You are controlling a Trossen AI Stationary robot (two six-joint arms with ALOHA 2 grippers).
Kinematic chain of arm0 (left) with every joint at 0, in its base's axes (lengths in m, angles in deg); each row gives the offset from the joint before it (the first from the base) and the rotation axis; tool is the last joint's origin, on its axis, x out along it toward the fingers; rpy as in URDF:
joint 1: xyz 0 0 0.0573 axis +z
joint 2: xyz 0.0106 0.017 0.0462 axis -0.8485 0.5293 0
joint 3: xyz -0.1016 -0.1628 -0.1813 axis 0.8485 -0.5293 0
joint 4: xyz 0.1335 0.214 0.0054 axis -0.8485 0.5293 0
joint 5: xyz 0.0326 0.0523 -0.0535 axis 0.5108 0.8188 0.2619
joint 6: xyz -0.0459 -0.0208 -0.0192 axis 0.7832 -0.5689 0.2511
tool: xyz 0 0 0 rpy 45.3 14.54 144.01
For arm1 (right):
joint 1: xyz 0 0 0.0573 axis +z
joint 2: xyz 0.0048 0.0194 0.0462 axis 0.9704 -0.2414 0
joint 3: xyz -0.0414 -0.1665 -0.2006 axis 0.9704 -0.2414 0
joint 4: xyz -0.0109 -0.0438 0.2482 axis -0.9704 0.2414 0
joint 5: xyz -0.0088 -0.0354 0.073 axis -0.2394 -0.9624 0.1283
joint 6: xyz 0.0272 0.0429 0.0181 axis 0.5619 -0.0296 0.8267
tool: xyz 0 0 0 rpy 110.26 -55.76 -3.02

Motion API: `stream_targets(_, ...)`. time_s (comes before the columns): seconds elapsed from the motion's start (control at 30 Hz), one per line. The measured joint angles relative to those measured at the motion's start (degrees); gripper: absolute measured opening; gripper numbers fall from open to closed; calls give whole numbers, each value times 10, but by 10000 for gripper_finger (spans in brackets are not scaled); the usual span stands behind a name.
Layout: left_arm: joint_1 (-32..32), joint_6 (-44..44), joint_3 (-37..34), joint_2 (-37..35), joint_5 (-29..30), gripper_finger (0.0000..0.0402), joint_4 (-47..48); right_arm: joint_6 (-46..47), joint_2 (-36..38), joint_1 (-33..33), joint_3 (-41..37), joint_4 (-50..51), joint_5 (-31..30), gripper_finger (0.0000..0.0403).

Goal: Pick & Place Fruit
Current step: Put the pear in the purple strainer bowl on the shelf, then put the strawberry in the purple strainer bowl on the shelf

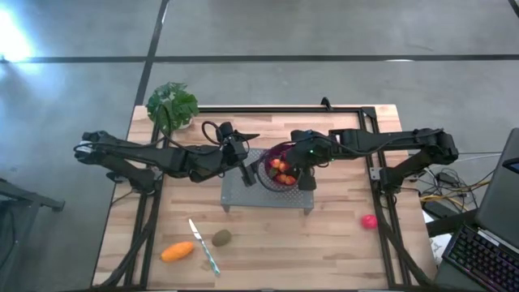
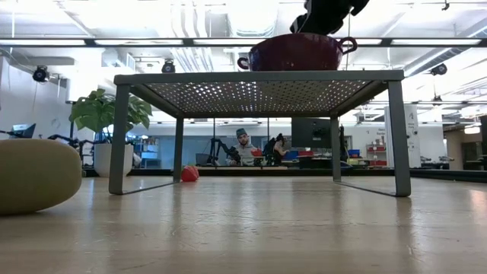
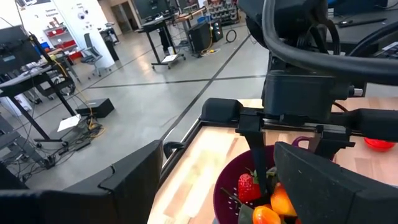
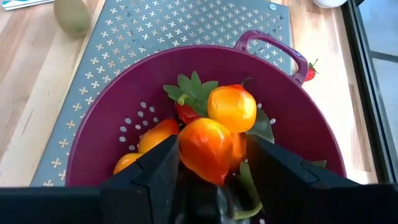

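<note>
Item: fruit sorting, placing step.

Colander [image 4: 112, 124]: purple, on a perforated metal stand [image 1: 235, 195] at the middle of the tabletop [image 1: 324, 243]. Holds several orange-red pieces and a strawberry [image 3: 247, 186] with green leaves.

Right claw [image 4: 208, 165]: directly over the colander, fingers a little apart, an orange-red fruit [image 4: 205, 149] between them. The fingers flank it closely; whether they still press it cannot be told. Judged: release in hand, piece going into the bowl.

Left claw [image 1: 243, 166]: just beside the colander on the stand, fingers wide apart, holding nothing; waiting.

Fruit not yet placed: pink-red ball [image 1: 369, 221] on the tabletop's right side; brown-green oval [image 1: 221, 237] and long orange piece [image 1: 177, 251] near the front left, a knife [image 1: 204, 246] lying between them.

Plant [image 1: 172, 104]: back left corner, not part of the job.

Next move, judged: spread the right claw fully, lift clear of the rim, then draw the arm back to its resting spot.
</note>
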Motion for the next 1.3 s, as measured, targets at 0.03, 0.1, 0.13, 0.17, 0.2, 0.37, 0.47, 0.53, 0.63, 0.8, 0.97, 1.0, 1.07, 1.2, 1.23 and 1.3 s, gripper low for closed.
stream_targets(0.03, 0, 0, 0, 0, 0, 310, 1, -1, 2, 0, 4, 6, 0, 192)
stream_targets(0.1, 0, 0, 0, 0, 0, 310, 3, -1, 8, 0, 16, 16, 0, 200)
stream_targets(0.13, 0, 0, 0, 0, 0, 310, 4, -1, 13, 0, 22, 19, 0, 204)
stream_targets(0.17, 0, 0, 0, 0, 0, 310, 4, 0, 21, 0, 29, 23, 0, 207)
stream_targets(0.2, 0, 0, 0, 0, 0, 310, 5, 1, 29, 0, 34, 27, -1, 210)
stream_targets(0.37, 0, 7, 0, 0, 0, 310, 22, 2, 79, 0, 50, 34, -3, 214)
stream_targets(0.47, 0, 24, 0, -1, -1, 310, 35, 2, 116, 0, 54, 41, -7, 208)
stream_targets(0.53, 0, 39, 0, -5, -1, 310, 53, 4, 140, 0, 53, 43, -7, 202)
stream_targets(0.63, 3, 63, 0, -13, -1, 310, 75, 4, 173, -2, 51, 57, -9, 192)
stream_targets(0.8, 14, 74, 0, -26, 27, 309, 97, 4, 224, -2, 51, 72, -77, 179)
stream_targets(0.97, 57, 110, 0, -33, 36, 309, 111, 4, 263, -2, 50, 73, -129, 171)
stream_targets(1.0, 72, 122, 1, -34, 37, 309, 119, 4, 270, -2, 50, 73, -136, 171)
stream_targets(1.07, 107, 147, 8, -35, 39, 309, 150, 4, 281, -2, 50, 73, -151, 174)
stream_targets(1.2, 204, 266, 54, -31, -15, 309, 284, 7, 298, -5, 50, 72, -159, 186)
stream_targets(1.23, 231, 294, 66, -29, -40, 309, 315, 13, 300, -8, 50, 72, -159, 189)
stream_targets(1.3, 281, 328, 87, -21, -83, 309, 365, 22, 302, -12, 50, 72, -159, 195)
